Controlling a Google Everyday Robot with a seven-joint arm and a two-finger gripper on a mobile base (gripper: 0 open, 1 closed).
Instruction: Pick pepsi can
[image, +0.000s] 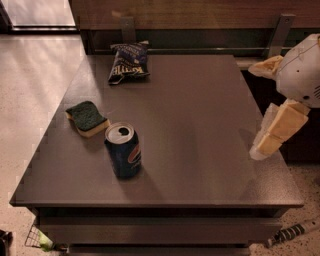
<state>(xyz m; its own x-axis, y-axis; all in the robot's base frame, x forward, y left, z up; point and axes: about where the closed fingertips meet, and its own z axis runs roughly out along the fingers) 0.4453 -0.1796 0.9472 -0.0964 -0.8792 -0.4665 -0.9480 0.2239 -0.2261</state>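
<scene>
The pepsi can (123, 150) is dark blue with a silver top and a round logo. It stands upright on the dark table (200, 125), near the front left. My gripper (255, 111) hangs over the table's right edge, far to the right of the can and apart from it. It is open and empty, with one pale finger (264, 67) pointing left and the other finger (276, 131) angled down towards the table top.
A green and yellow sponge (88, 118) lies just left and behind the can. A dark blue chip bag (128, 61) lies at the back left. A wooden wall with metal brackets (279, 30) runs behind the table. Pale floor lies to the left.
</scene>
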